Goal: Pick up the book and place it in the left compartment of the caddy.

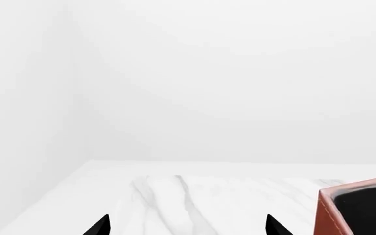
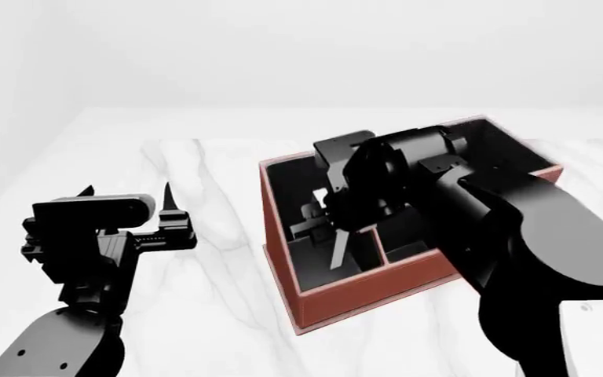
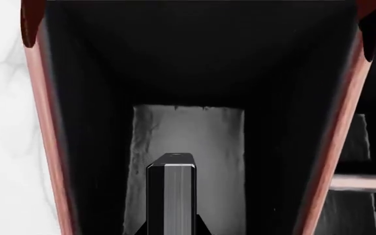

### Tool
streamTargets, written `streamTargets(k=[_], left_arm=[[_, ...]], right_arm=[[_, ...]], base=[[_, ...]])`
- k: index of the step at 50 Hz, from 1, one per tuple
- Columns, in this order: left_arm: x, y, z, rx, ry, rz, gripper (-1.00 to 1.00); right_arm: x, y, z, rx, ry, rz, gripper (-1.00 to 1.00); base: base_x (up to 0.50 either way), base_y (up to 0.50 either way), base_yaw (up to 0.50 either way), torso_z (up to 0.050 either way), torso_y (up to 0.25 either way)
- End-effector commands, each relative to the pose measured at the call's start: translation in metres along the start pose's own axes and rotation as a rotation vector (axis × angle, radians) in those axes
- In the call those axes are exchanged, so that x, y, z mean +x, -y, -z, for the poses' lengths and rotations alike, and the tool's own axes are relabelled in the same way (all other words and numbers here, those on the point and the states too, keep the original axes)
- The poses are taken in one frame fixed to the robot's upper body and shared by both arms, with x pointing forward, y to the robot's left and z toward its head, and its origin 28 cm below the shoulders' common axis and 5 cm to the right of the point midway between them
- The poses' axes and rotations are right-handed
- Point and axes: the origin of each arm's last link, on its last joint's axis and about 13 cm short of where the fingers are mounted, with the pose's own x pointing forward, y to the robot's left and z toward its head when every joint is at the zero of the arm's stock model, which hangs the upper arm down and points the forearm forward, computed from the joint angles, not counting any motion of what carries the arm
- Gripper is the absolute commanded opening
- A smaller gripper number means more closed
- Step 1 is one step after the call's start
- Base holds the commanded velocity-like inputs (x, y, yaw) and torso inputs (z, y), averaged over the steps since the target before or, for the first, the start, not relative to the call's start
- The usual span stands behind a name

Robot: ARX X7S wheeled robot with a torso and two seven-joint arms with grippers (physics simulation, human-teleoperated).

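While the right hand (image 2: 335,236) reaches down over the caddy (image 2: 370,294), its fingers are clamped on the book (image 3: 171,196), which stands on edge between them with its pale page edges facing the wrist camera. The book hangs inside the left compartment (image 3: 188,132), the long narrow slot along the caddy's left wall; whether it touches the slot floor cannot be told. In the right wrist view, dark room shows on both sides of the book, between it and the two reddish walls.

The left hand (image 2: 126,195) hovers over the counter (image 2: 207,259), well to the left of the caddy. Its two fingertips (image 1: 100,226) stand wide apart and hold nothing.

Count: one caddy, one book, two hands. In the left wrist view, one corner of the caddy (image 1: 358,205) shows beside the fingertips. The white marbled counter lies bare to the left of the caddy, up to the pale walls.
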Motion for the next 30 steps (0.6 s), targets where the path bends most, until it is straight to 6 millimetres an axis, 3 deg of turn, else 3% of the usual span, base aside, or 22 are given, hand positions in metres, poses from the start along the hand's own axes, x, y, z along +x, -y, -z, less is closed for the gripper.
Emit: streamTargets(k=[1, 30], left_arm=[[-0.001, 0.000, 0.000, 0.000, 0.002, 0.000, 1.00], [-0.001, -0.001, 0.002, -0.002, -0.003, -0.001, 1.00]], right_arm=[[0.007, 0.001, 0.003, -0.003, 0.020, 0.013, -1.00], [0.022, 0.000, 0.015, 0.001, 0.014, 0.004, -1.00]], base=[[0.00, 0.00, 0.00, 0.000, 0.000], [0.00, 0.00, 0.00, 0.000, 0.001]])
